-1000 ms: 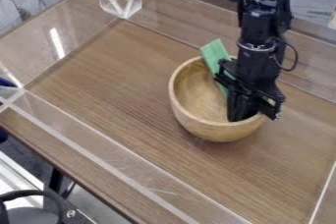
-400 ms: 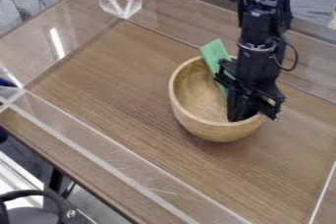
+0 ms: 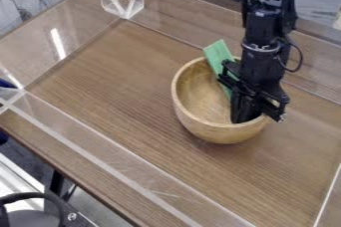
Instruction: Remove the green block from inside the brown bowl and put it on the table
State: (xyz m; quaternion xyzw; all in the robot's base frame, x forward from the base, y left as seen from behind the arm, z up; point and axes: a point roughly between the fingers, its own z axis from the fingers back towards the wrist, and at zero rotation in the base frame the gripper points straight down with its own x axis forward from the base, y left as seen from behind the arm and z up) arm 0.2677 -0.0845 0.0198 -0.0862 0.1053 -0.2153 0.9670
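Note:
The brown bowl [image 3: 196, 109] sits right of centre on the table [image 3: 118, 80]. The green block [image 3: 217, 53] leans inside it, its upper end sticking up over the far rim. My black gripper [image 3: 250, 112] reaches steeply down into the bowl, just right of the block, with its fingers together. The block's lower part is hidden behind the gripper, so I cannot see whether the fingers pinch it.
Low clear acrylic walls [image 3: 83, 123] border the tabletop on the near and left sides. A small clear acrylic corner piece [image 3: 123, 0] stands at the far left. Bare wood-grain surface stretches left of the bowl.

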